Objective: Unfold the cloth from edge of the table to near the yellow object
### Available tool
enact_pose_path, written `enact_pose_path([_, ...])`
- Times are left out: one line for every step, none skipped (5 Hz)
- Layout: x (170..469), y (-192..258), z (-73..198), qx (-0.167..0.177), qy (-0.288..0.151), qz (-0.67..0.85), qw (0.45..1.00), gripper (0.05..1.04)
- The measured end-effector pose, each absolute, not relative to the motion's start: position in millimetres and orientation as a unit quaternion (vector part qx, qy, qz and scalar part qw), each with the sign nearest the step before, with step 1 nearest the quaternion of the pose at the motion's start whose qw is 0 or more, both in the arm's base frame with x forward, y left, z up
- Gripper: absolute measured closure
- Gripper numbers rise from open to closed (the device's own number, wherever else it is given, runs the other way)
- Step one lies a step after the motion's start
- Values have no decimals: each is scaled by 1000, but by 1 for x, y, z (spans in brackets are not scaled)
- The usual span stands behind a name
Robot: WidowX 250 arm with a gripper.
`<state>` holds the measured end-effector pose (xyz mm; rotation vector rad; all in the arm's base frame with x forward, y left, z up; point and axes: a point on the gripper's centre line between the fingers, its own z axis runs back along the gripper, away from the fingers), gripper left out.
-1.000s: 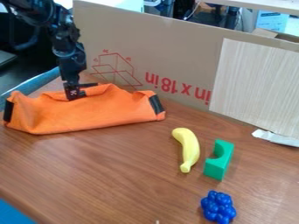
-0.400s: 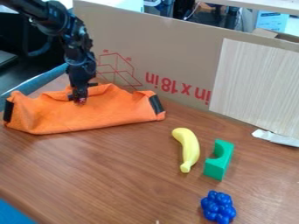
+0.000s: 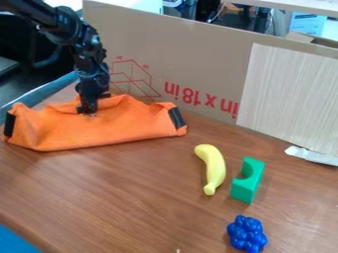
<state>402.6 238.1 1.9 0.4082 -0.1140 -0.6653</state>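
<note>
Gently, I'd peel one layer of folded orange cloth (image 3: 112, 129) toward four o'clock (can't tell if my black end effector (image 3: 87, 111) grips).

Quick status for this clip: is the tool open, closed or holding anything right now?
Tool: down at the upper part of the orange cloth; whether it is open, closed or gripping the fabric cannot be told.

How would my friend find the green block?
Look at the table in front of the big cardboard. Go from the orange cloth to the banana; the block is just beyond it. It's green with a round scoop in its side, while the banana is yellow and the bumpy toy is blue.
</note>
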Motion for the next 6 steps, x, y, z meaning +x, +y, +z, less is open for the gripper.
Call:
enact_pose_path([404,239,2,201,-60,-324,922,1015])
enact_pose_path([398,234,2,183,-71,-333,922,1023])
enact_pose_path([387,230,28,164,-95,-337,922,1024])
enact_pose_path([376,223,60,157,-123,-341,919,1024])
enact_pose_path([361,209,66,168,-122,-351,913,1024])
enact_pose_path([351,182,59,176,-103,-373,905,1024])
